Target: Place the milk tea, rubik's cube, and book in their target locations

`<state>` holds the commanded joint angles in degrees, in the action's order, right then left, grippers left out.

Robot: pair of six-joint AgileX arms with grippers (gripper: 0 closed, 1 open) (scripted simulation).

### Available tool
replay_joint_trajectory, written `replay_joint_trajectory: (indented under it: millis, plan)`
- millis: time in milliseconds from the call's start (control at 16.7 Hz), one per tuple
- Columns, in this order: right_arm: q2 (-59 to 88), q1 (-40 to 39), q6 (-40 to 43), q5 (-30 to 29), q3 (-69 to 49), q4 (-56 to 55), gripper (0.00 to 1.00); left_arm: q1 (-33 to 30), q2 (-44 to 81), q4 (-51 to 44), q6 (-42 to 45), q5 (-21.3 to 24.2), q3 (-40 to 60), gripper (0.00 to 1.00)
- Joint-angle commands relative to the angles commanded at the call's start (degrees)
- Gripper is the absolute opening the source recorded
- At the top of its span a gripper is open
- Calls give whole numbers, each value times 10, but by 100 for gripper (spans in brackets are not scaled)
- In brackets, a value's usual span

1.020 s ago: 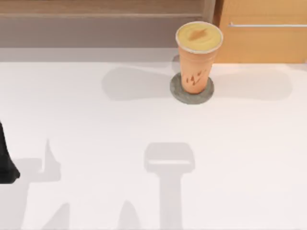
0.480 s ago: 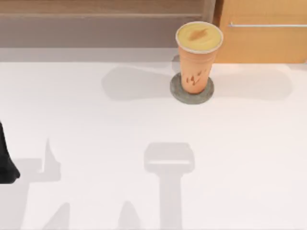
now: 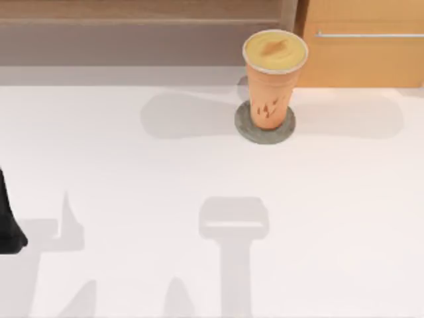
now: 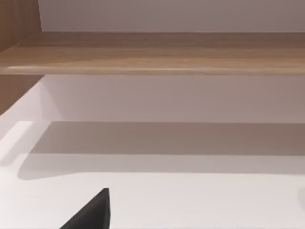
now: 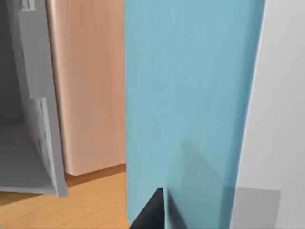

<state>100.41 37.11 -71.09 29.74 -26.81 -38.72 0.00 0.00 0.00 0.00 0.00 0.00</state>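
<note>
the milk tea [image 3: 273, 79] stands upright on a round grey coaster [image 3: 265, 126] near the far edge of the white counter [image 3: 199, 172], a little right of its middle; the cup is full to its pale rim with a creamy tan top, and dark red marks show on its side. behind it along the far edge run a wooden shelf [image 3: 139, 13] and, toward the right, an orange-brown cabinet [image 3: 364, 59] with a thin metal handle [image 3: 369, 34]. the left arm [image 3: 9, 225] is cut off at the counter's left edge, showing as a dark shape just above the near-left corner; its wrist view gives the shelf [image 4: 152, 52] with shadow beneath and one dark fingertip [image 4: 93, 212], so whether the left gripper is wide or narrow cannot be told. in the right wrist view a large light-blue panel [image 5: 190, 105] stands just ahead of a dark fingertip [image 5: 152, 212]; what that panel is cannot be made out, and the right gripper's state cannot be told. beside it are a pale wood surface [image 5: 88, 86] and a grey open compartment [image 5: 24, 143].
</note>
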Motion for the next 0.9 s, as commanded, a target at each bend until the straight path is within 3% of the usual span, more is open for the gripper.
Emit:
replay_joint_trajectory:
  millis: [540,900]
  plan:
    - [0,0,0,0,0,0,98,0,0,0,0,0,0,100]
    - [0,0,0,0,0,0,100,0,0,0,0,0,0,100]
